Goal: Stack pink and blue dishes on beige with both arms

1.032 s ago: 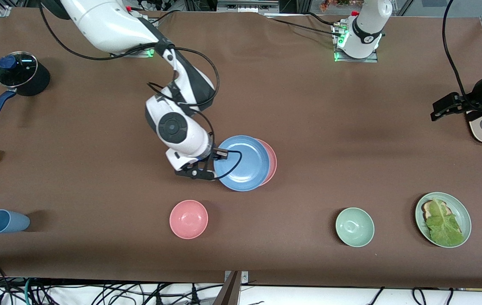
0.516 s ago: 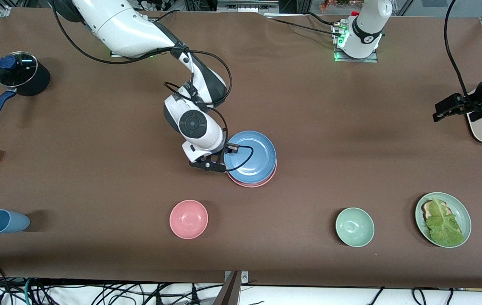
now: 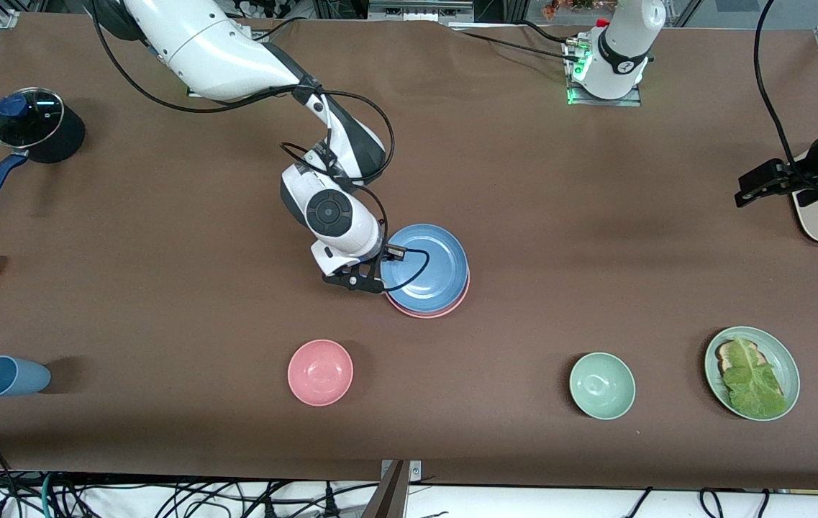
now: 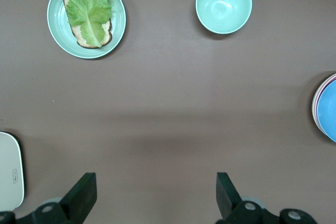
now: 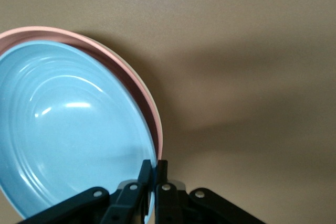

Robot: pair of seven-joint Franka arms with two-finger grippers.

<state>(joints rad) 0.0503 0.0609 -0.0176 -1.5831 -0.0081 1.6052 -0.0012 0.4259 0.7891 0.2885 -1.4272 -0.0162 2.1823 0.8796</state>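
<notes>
Blue plate [image 3: 426, 267] is being gripped at its rim by the right end effector [image 3: 369, 277], whose fingers [image 5: 160, 174] are being pressed narrowly together on the rim. It is being held on the pink plate [image 3: 429, 311], whose edge is being shown just beneath it near the middle of the brown worktop [image 3: 524, 216]. In the right wrist view a pale rim is being shown under the pink plate; whether it is the beige plate cannot be told. The left end effector [image 4: 152, 198] is being held wide and empty over the worktop at the left arm's end, waiting. Nearer the front camera, a pink bowl [image 3: 320, 372], a green bowl [image 3: 601, 385] and a lettuce plate [image 3: 752, 372] are being left apart.
</notes>
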